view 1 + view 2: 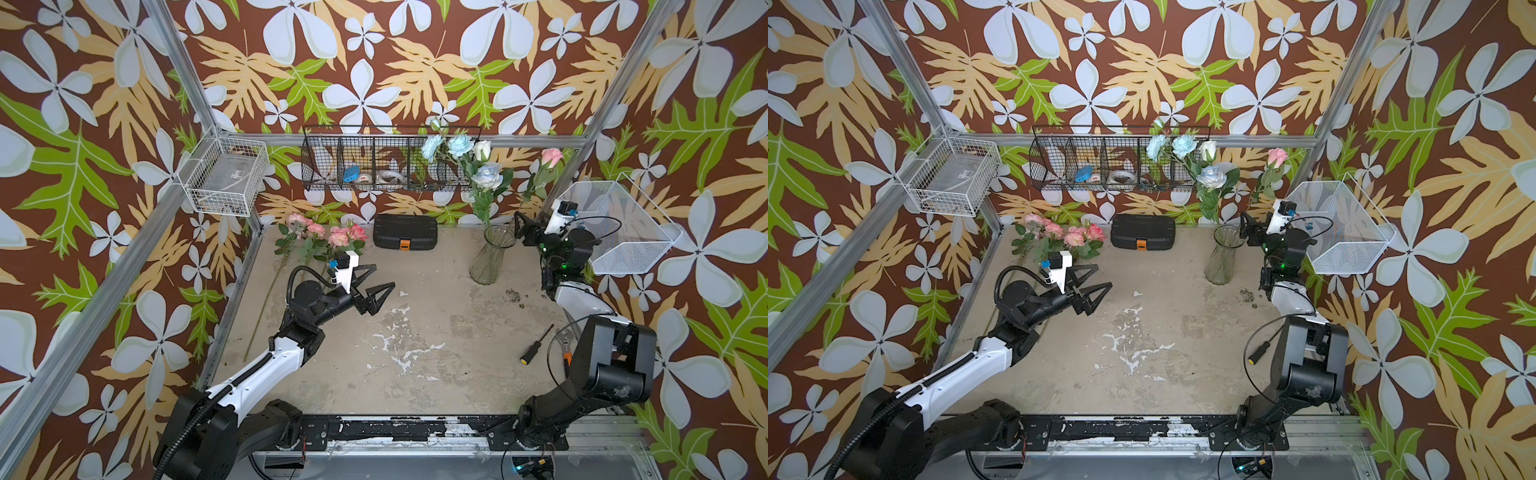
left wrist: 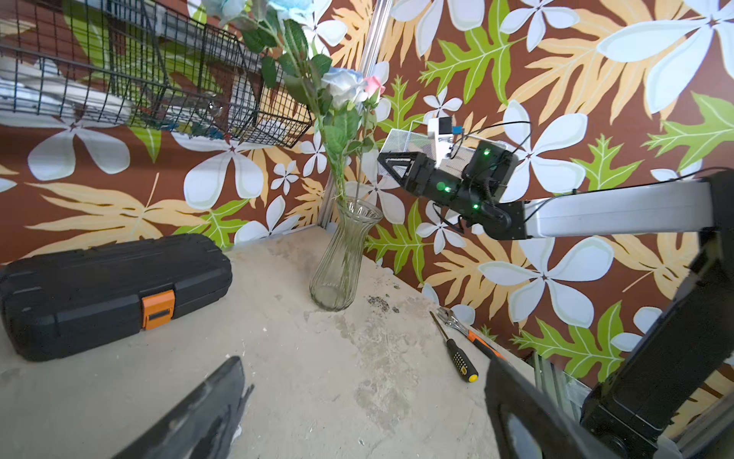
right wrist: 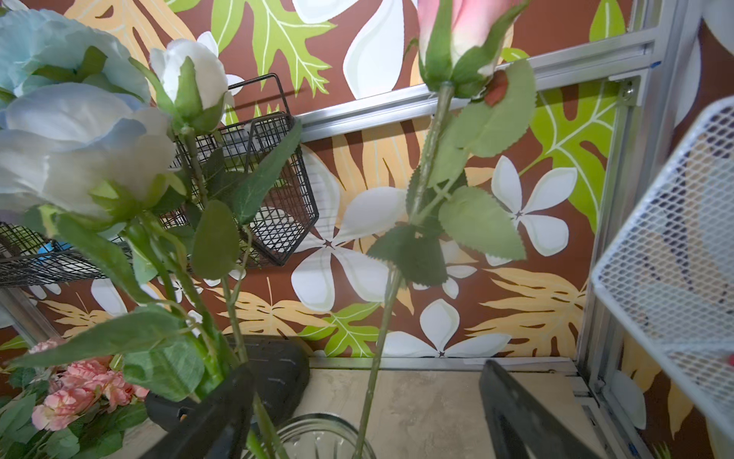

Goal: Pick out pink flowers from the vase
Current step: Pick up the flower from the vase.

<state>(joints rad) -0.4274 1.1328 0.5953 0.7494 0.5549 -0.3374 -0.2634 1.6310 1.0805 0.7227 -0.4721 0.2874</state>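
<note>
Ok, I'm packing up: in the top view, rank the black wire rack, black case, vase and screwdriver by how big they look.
1. black wire rack, though it hangs higher, nearer the camera.
2. black case and vase: too alike to rank.
3. screwdriver.

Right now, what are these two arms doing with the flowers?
They are pulling pink flowers out of the vase. Several already lie in the far corner of the table near the left arm, jaws open and empty. One pink rose is left in the vase among blue and white roses; the right arm has open jaws either side of its stem.
</note>
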